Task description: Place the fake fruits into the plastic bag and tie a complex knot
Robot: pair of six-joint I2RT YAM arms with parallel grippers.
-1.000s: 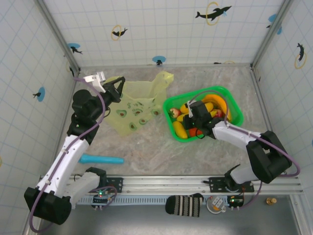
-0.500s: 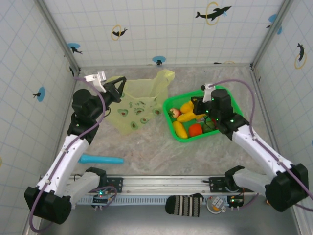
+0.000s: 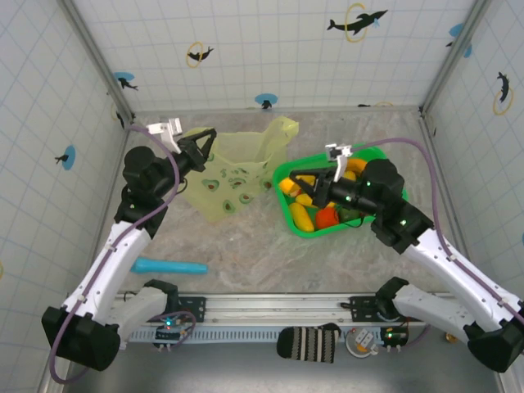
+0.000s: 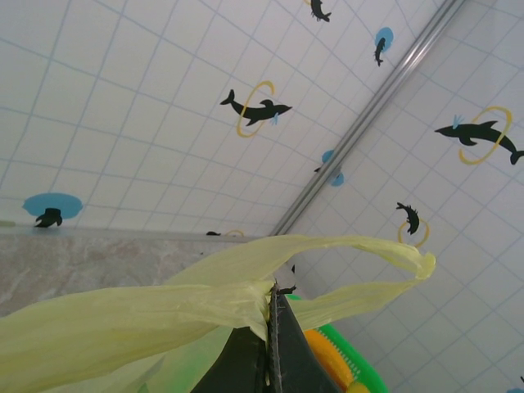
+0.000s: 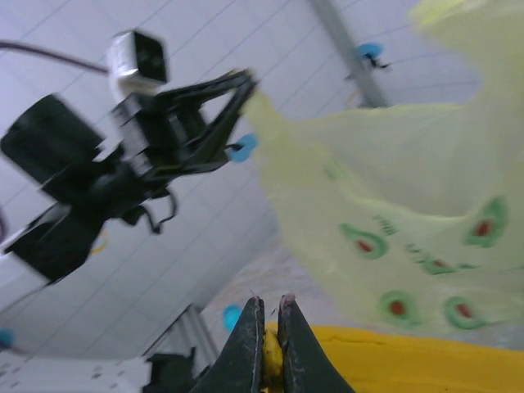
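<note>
The left gripper point(image 3: 206, 141) is pinched shut on a handle loop of the thin pale yellow-green avocado-print plastic bag point(image 3: 237, 168), which is lifted near the far-left corner of the bench point(image 3: 246, 246). The right gripper point(image 3: 301, 182) is clamped on a glossy yellow toy banana point(image 3: 288, 185) above the left rim of the bright green tray point(image 3: 309, 233). It should carry the banana over the bag's mouth and release it low inside.

The bag point(image 3: 237, 168) is a pale, see-through yellow-green printed with green avocado halves with reddish-brown stones; the tray point(image 3: 372, 150) is bright green, the banana point(image 3: 289, 185) yellow, the round fruit point(image 3: 327, 216) orange. The stick point(image 3: 170, 266) is teal-blue, the table point(image 3: 270, 254) mottled grey-beige, the arms point(image 3: 115, 254) white with black joints. The walls point(image 3: 270, 49) are white with a thin blue grid, black dolphins point(image 3: 358, 20) in yellow rings, and blue discs
</note>
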